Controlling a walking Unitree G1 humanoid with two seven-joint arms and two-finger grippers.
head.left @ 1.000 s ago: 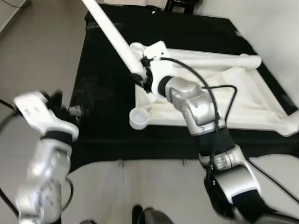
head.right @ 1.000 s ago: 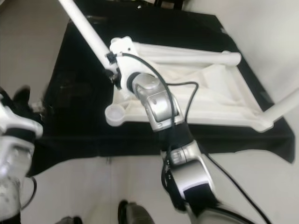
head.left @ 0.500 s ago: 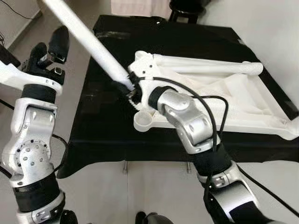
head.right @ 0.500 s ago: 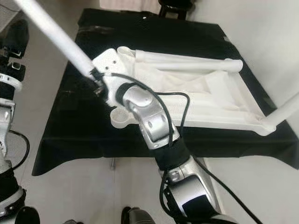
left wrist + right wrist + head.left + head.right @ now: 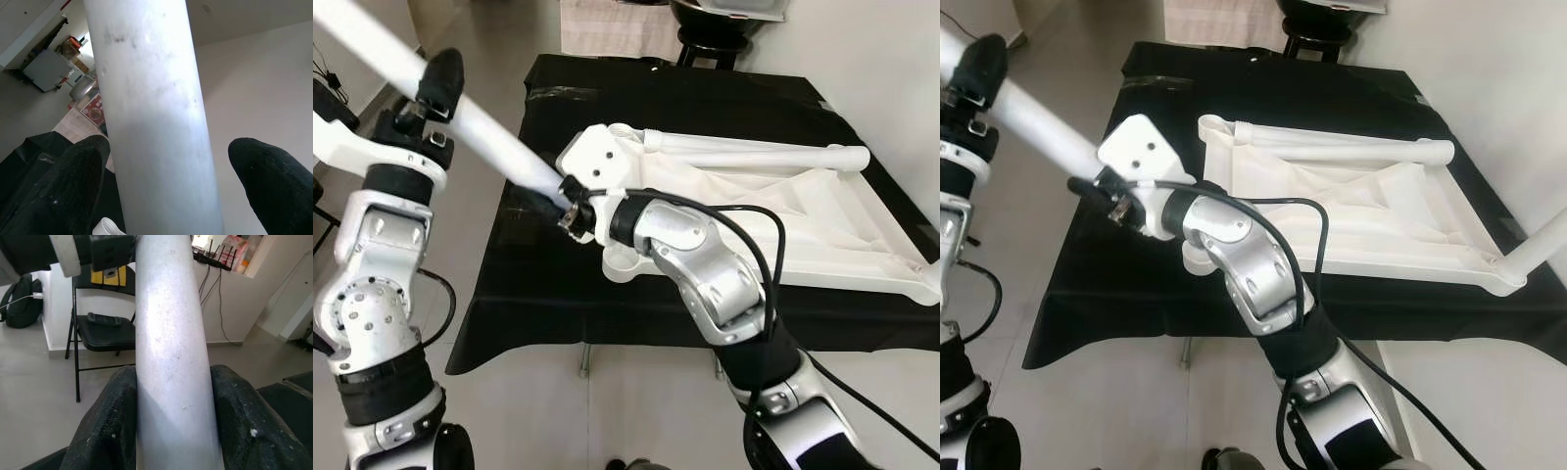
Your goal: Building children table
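Observation:
A long white table leg (image 5: 460,113) slants up to the left over the black-covered table (image 5: 538,294). My right gripper (image 5: 560,203) is shut on the leg's lower end; both pads (image 5: 117,416) press the tube (image 5: 171,357). Higher up, my left gripper (image 5: 429,98) is open around the same leg (image 5: 156,122), one finger (image 5: 78,176) touching it and the other standing apart. The upturned white tabletop (image 5: 803,225) lies on the cloth with a loose leg (image 5: 754,157) across it, an empty round socket (image 5: 626,266) at its near corner and a fitted leg (image 5: 1542,243) at the right corner.
A dark chair (image 5: 715,39) and a folded pale cloth (image 5: 607,24) stand beyond the table's far end. A black folding chair (image 5: 100,328) and a dark backpack (image 5: 19,308) sit further off. Grey floor (image 5: 499,59) runs along the table's left side.
My left arm has risen from low at my side, and its fingers now straddle the leg. The right gripper has carried the leg's lower end left, off the tabletop's corner.

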